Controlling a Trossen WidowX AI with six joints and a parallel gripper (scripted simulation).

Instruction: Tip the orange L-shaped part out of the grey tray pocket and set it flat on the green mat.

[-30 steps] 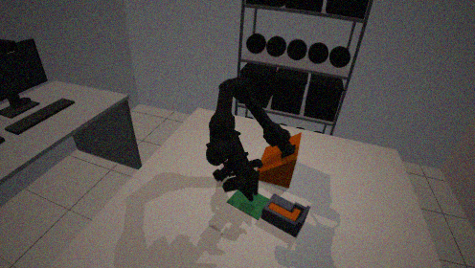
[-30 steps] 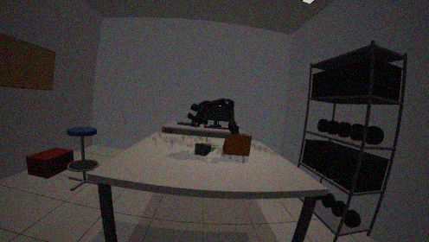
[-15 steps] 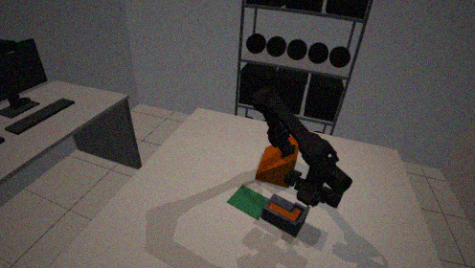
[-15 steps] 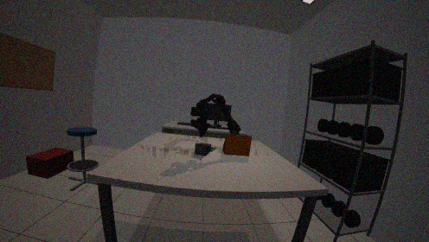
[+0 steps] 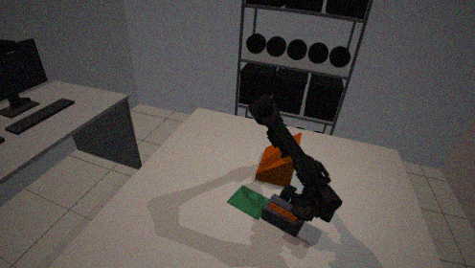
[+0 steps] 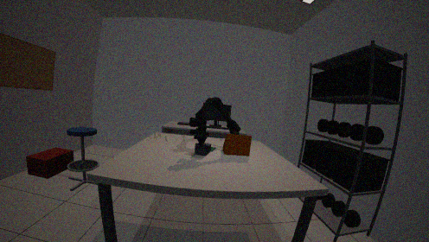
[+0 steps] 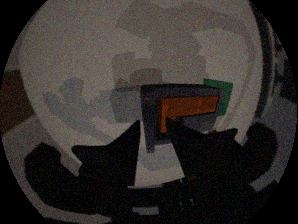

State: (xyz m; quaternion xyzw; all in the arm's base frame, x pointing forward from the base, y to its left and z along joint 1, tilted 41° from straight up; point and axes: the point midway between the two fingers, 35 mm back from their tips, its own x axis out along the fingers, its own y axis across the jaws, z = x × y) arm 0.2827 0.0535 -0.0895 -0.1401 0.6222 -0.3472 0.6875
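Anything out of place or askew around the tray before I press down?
Nothing stands out: the orange part sits in the grey tray, and the green mat lies beside it.

Plain bright orange fills the L-shaped part (image 5: 283,212) (image 7: 187,106) at centre right of the wrist frame; dark grey, the rectangular pocketed tray (image 5: 282,223) (image 6: 202,149) (image 7: 150,107). Solid green colours the flat mat (image 5: 247,201) (image 7: 225,97). Matte black covers the two-fingered gripper (image 5: 298,211) (image 6: 201,141) (image 7: 152,121).
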